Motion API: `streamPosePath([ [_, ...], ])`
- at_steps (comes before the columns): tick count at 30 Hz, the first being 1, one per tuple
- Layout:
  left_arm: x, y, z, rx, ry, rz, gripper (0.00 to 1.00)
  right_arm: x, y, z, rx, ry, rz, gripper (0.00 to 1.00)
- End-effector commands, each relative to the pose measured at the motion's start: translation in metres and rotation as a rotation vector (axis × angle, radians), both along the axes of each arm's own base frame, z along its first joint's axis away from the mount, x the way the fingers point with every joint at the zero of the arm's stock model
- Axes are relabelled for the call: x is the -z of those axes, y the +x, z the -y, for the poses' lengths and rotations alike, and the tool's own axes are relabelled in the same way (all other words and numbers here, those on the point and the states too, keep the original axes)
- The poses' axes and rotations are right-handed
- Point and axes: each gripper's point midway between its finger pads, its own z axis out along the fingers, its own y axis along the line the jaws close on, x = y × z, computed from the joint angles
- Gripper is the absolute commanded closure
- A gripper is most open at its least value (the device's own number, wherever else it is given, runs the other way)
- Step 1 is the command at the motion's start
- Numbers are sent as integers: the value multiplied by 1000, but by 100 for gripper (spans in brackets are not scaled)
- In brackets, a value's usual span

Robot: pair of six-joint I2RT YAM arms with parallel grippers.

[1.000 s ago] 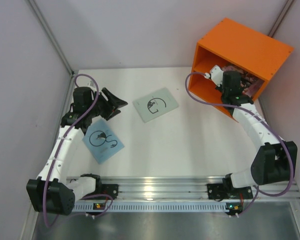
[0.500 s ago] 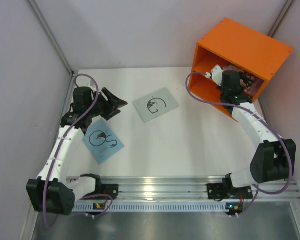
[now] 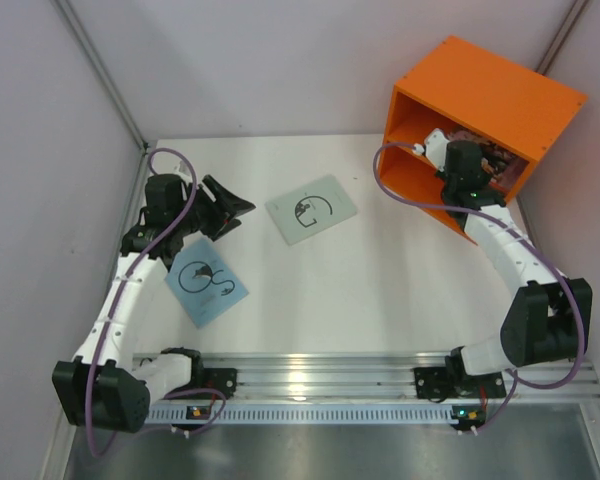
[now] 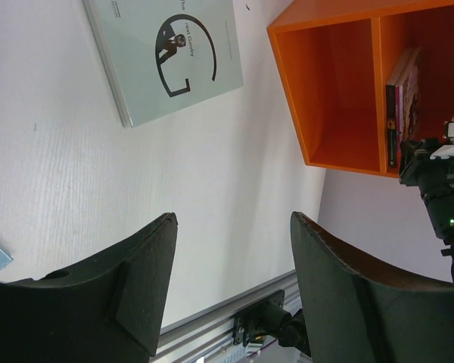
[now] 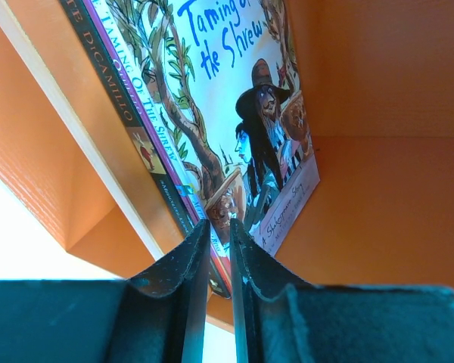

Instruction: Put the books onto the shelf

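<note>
Table bears two books; right claw is shut and empty at one illustrated book.

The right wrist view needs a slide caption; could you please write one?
Right gripper shut and empty at the illustrated Taming of the Shrew book inside the bright orange shelf.

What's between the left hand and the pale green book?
Only bare table separates the left hand from the pale green book, clearest in the left wrist view.
</note>
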Motion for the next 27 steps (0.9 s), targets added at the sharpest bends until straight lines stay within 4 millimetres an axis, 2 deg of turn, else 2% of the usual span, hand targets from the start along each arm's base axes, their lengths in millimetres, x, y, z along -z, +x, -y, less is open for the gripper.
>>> streamPosePath([
  [1, -11, -1, -3, -3, 9, 57, 34, -25, 1, 7, 28, 32, 102, 83],
  [7, -13, -1, -4, -6, 12, 64, 34, -32, 1, -10, -51, 94, 121, 80],
  [13, -15, 0, -4, -9, 8, 66, 34, -33, 7, -32, -131, 161, 104, 70],
  [21, -15, 1, -4, -9, 16, 68, 34, -26, 26, -45, -138, 123, 45, 70],
  [25, -15, 1, -7, -19, 33, 71, 33, -36, 36, -51, -152, 116, 62, 68],
  [27, -15, 2, -8, -21, 34, 74, 33, -33, 41, -54, -156, 112, 50, 69],
])
